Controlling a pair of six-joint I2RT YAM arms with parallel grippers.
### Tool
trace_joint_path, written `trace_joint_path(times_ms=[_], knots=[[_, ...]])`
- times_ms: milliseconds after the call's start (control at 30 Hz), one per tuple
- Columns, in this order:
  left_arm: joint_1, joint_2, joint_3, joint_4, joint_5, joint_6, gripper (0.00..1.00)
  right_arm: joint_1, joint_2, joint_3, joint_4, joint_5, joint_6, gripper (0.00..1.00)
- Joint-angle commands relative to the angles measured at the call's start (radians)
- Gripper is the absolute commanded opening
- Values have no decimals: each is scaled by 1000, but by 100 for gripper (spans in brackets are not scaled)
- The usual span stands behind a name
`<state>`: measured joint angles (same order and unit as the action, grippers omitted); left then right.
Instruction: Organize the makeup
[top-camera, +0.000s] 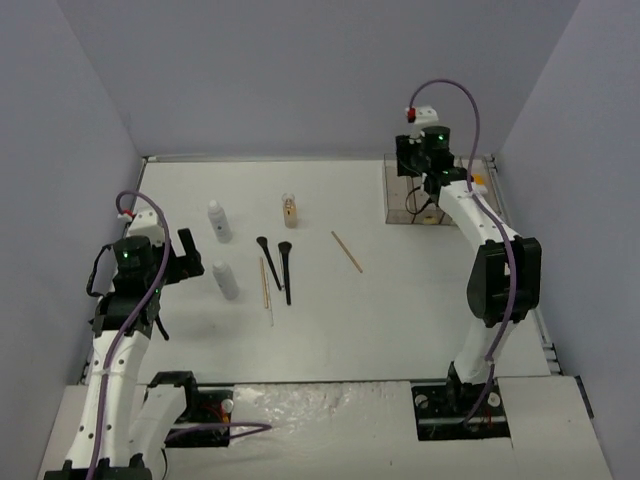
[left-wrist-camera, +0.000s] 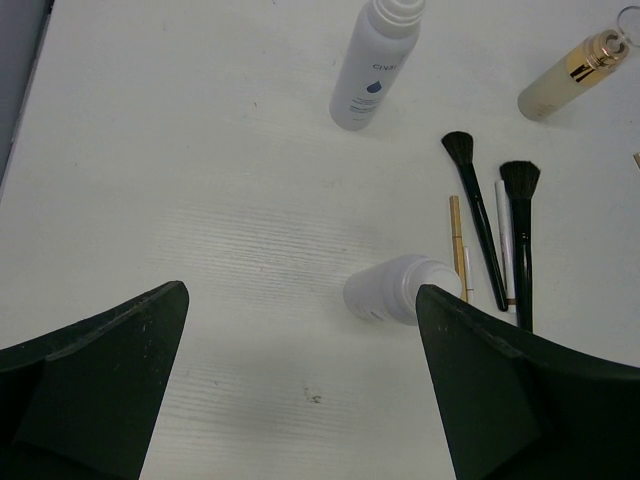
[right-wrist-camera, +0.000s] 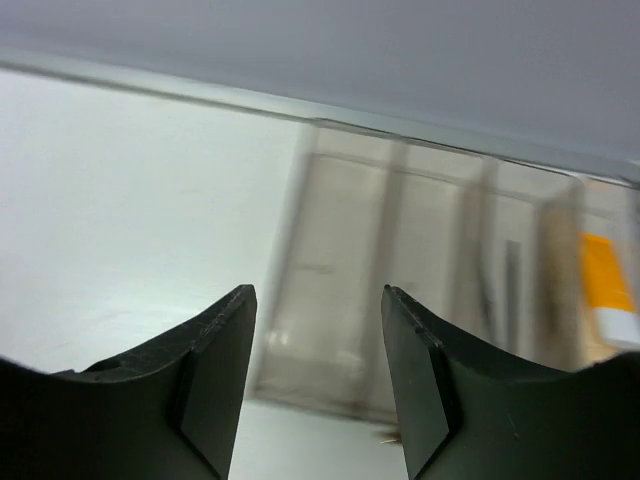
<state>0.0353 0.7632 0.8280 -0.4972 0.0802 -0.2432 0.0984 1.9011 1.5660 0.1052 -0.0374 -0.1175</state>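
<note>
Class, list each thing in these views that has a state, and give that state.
left gripper: open, empty.
right gripper: open, empty.
far white bottle: upright.
near white bottle: upright.
glass bottle: upright.
brushes: lying flat.
pencils: lying flat.
orange tube: in or beside the box, blurred.

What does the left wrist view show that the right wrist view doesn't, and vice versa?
Left wrist only: two white bottles, a tan glass bottle, two black brushes, thin pencils, the left gripper. Right wrist only: the smoky clear box, an orange tube by its right end, the right gripper. Both: bare white table and open jaws holding nothing.
</note>
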Motion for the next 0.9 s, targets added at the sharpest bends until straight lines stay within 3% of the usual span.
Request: trace_joint_path(times_ms=[0, 200, 367, 567, 867], knots=[[12, -21, 51, 50, -16, -4, 97, 293, -177, -139, 52, 78, 171, 50], [12, -42, 44, 57, -22, -6, 97, 640, -192, -309, 161, 283, 396, 52], [12, -34, 46, 51, -26, -5, 97, 822, -58, -325, 192, 378, 489, 56], [12, -42, 43, 50, -30, -6, 97, 897, 54, -307, 222, 422, 529, 54], [11, -36, 44, 54, -20, -10, 97, 905, 91, -292, 219, 489, 542, 44]])
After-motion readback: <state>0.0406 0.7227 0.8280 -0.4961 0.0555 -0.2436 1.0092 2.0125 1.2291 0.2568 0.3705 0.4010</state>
